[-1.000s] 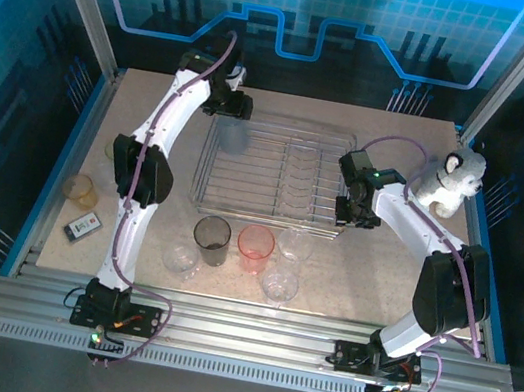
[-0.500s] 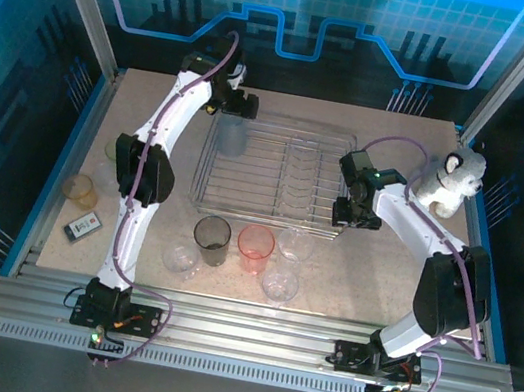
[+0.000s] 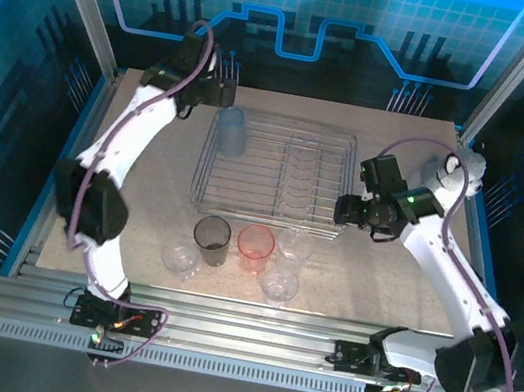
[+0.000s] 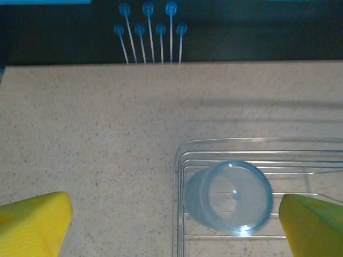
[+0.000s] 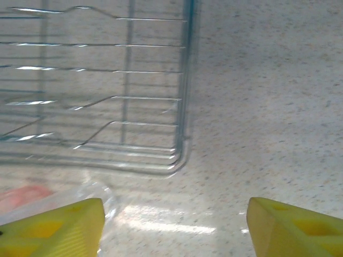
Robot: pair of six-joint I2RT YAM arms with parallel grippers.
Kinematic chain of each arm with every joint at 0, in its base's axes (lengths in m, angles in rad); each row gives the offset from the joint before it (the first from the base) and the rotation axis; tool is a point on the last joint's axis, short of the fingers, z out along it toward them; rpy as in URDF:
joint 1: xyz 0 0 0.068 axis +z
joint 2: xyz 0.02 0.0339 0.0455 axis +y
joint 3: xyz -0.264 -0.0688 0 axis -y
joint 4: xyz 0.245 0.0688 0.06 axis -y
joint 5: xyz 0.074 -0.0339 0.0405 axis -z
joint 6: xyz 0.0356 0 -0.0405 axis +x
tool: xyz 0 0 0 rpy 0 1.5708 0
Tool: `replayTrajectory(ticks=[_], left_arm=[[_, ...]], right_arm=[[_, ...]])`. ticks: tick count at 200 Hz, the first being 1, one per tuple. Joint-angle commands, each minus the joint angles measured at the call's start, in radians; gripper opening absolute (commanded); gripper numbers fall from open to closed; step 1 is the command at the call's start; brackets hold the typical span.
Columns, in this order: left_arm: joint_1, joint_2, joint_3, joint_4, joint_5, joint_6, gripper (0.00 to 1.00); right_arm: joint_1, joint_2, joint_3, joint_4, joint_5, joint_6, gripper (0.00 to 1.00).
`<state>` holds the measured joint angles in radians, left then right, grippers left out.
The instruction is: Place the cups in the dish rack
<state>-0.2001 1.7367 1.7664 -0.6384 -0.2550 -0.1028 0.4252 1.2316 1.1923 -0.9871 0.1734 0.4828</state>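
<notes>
Both arms have backed off the dish rack (image 3: 276,174) since a sec ago. Left elbow has swung out toward the counter's (image 3: 384,279) left edge, the right wrist has risen beside the rack's right rim, and both sets of jaws have widened. The blue cup (image 3: 232,132) hasn't shifted.

It stands on end in the rack's far-left corner, a translucent, slightly tapered tumbler w/ a round end. In the left wrist view the blue cup (image 4: 230,197) sits on the wire bars just inside the rim; can't tell which end is up.

Rack is thin silver wire, rectangular w/ rounded corners, a raised rim and a row of divider loops. Its near-right corner (image 5: 179,155) shows in the right wrist view.

Five more tumblers stand on the counter just off the rack's near rim:
- smoky dark cup (image 3: 212,238)
- red-pink cup (image 3: 255,246) beside it
- clear cup (image 3: 295,245) right of that
- two more clear ones (image 3: 180,260) (image 3: 279,284) closer to the near edge

Left jaws are spread wide w/ nothing between them. Their yellow fingers (image 4: 32,222) hang by the rack's far-left corner, apart from the blue cup.

Right jaws are spread too and empty. Their yellow fingers (image 5: 292,225) are over bare counter off the rack's near-right corner, w/ a clear rim (image 5: 94,190) just beside the other finger.

Counter is beige, speckled, slightly glossy.
</notes>
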Motion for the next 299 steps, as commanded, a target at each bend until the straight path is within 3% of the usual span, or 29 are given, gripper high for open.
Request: replayTrajectory(ticks=[1,25,47,101,226,251,274,299], left_arm=[[0.01,-0.206,-0.246,0.228,0.08,-0.013,0.99],[0.01,-0.445,-0.516,0.342,0.066,-0.065,0.99],[0.011,-0.641,-0.713,0.4,0.054,-0.129,0.99],[0.011,-0.887,-0.905,0.371,0.2,-0.241,0.99],[0.011,-0.978,-0.959,0.235,0.257,-0.291,0.99],[0.011,-0.952,-0.928,0.193,0.269,-0.288,0.99],[0.011,-0.95,-0.92,0.193,0.291,-0.293,0.99],[0.011,-0.947,-0.909,0.209,0.347,-0.304,0.99]], right_arm=[[0.097,-0.064,-0.033,-0.076,-0.069,0.097,0.68],[0.22,-0.091,-0.064,-0.091,-0.059,0.181,0.56],[0.304,-0.087,-0.084,-0.087,-0.035,0.236,0.53],[0.386,-0.008,-0.087,-0.061,0.026,0.273,0.46],[0.39,0.178,-0.041,-0.012,0.085,0.258,0.28],[0.384,0.172,-0.027,-0.057,0.111,0.261,0.19],[0.367,0.125,-0.036,-0.104,0.13,0.265,0.0],[0.332,0.02,-0.059,-0.159,0.145,0.269,0.0]])
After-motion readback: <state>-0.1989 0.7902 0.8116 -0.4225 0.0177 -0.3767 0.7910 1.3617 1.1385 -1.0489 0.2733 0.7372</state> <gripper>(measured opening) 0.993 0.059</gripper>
